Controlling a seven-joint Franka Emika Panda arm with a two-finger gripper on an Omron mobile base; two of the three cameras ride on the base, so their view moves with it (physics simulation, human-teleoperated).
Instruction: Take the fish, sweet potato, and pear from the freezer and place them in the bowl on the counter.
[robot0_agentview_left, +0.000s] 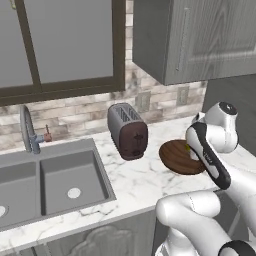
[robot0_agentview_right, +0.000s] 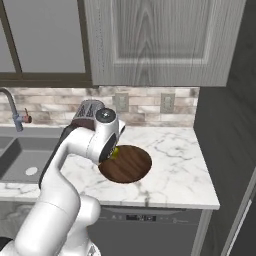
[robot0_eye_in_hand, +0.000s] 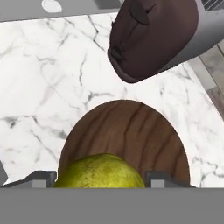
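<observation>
Pear delivery over the bowl
End effector (robot0_eye_in_hand: 101, 181) grasps the yellow-green rounded pear (robot0_eye_in_hand: 99, 171) above the wide dark-brown wooden bowl (robot0_eye_in_hand: 127, 131); release comes next.

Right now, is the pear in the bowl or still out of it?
Not yet released: the pear sits between the hand's fingers, directly over the bowl. Cannot tell whether it touches the wood.

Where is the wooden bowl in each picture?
Left base view: bowl right of centre, partly behind the arm.
Right base view: bowl at centre, beside the arm.
Hand view: bowl lower centre, behind the pear.
Shared landmark: toaster, next to the bowl.
</observation>
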